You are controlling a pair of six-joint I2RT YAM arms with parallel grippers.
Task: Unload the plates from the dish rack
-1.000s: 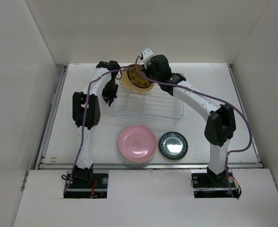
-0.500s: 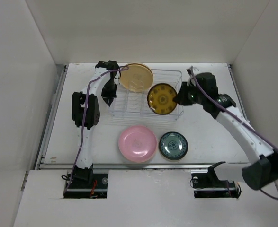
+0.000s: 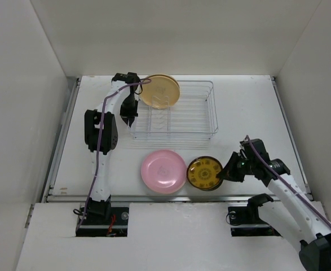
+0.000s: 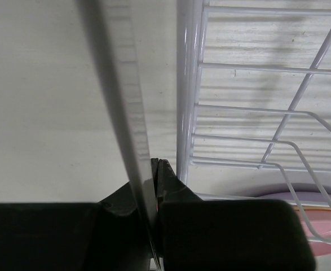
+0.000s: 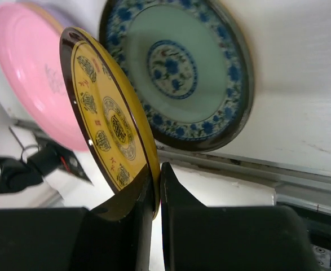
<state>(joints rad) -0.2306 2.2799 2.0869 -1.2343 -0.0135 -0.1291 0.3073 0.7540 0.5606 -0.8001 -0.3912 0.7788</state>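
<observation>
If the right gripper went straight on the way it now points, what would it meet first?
Most likely the blue-patterned plate lying flat on the table: in the right wrist view it sits straight ahead of the right gripper, behind the yellow plate it holds. Depth is unclear.

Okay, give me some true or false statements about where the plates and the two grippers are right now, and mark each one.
1. The right gripper holds the yellow patterned plate by its rim. True.
2. The pink plate stands in the dish rack. False: it lies flat on the table, in front of the rack.
3. The yellow patterned plate hangs tilted over the blue-patterned plate. True.
4. The left gripper is open and empty. False: it is shut on a thin edge at the rack's left side.
</observation>
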